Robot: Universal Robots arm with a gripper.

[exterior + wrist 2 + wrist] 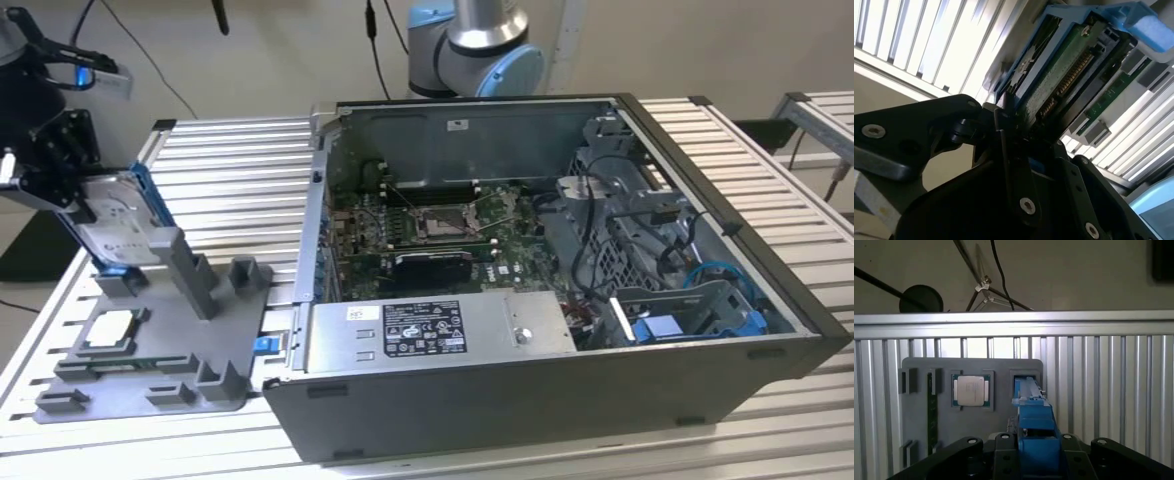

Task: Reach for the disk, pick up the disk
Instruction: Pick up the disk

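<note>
Plain beige wall (294,50) in bg, ribbed alu table (240,170) w/ 2nd table (821,108) at exterior view's right

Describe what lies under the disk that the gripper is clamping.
The grey fixture tray on the slatted table, with a square chip lying further along it. The disk, clamped in the gripper, hides whether its lower edge touches the tray.

Robotics lab: slatted aluminium bench (227,170), opened computer case (534,405).
</note>
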